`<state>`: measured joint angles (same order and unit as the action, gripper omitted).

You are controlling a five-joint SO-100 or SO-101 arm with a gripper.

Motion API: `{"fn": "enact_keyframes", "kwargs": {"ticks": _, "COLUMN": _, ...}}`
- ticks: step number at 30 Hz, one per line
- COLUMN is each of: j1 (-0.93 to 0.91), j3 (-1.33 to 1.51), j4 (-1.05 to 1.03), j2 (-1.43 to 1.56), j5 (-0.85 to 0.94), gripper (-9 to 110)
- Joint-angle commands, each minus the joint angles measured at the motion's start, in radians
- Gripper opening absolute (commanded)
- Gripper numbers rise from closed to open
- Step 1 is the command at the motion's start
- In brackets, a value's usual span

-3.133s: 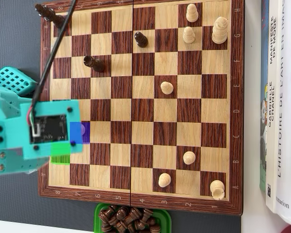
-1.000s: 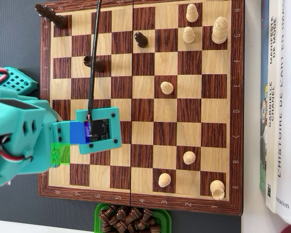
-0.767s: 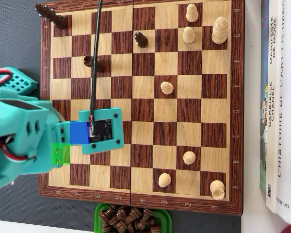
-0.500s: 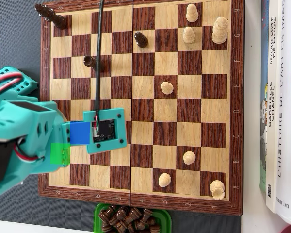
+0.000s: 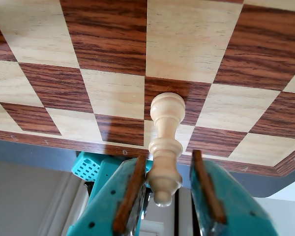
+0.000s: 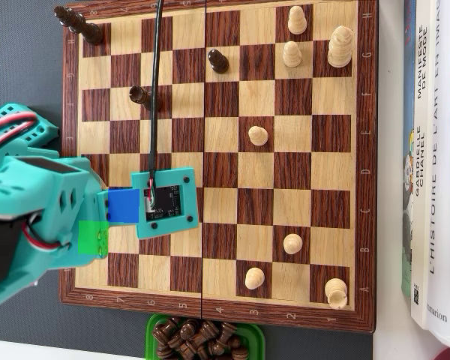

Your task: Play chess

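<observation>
Currently a pale piece [image 5: 164, 142] is seen between the two fingers of the claw [image 5: 167, 189] in the wrist view, its head level with the finger pads [image 5: 132, 191] and its base pointing away toward the board [image 5: 113, 54]. The fingers stand close on either side of the head, one touching it and the other with a narrow gap, so it cannot be told for certain whether the piece is gripped or merely flanked. The piece appears to be resting on its square rather than above it, though this is a judgement.

From overhead, the claw is hidden under the arm [image 6: 52, 217] and its camera board [image 6: 165, 202], which hang over the board's near-left squares. Ahead of the claw, well apart, pale pieces [image 6: 259, 136] are scattered; dark ones [image 6: 217, 60] stand off to one side. A green tray [image 6: 154, 330] of captured dark pieces lies beside the board.

The game is judged far advanced, with a move under way: the piece has yet to be lifted from its square.
</observation>
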<state>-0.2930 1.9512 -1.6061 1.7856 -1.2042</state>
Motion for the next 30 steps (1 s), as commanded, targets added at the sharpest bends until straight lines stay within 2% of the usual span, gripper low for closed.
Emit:
{"fn": "enact_keyframes", "kwargs": {"ticks": 1, "j1": -0.008, "j3": -0.008, "j4": -0.005, "j2": 0.005, "j5": -0.009, "gripper": 12}}
{"fn": "enact_keyframes", "kwargs": {"ticks": 24, "j1": -0.011, "j3": -0.008, "j4": -0.008, "j2": 0.02, "j5": -0.003, "gripper": 7}}
{"fn": "enact_keyframes", "kwargs": {"ticks": 30, "j1": -0.012, "j3": -0.008, "j4": -0.043, "j2": 0.115, "j5": -0.009, "gripper": 7}}
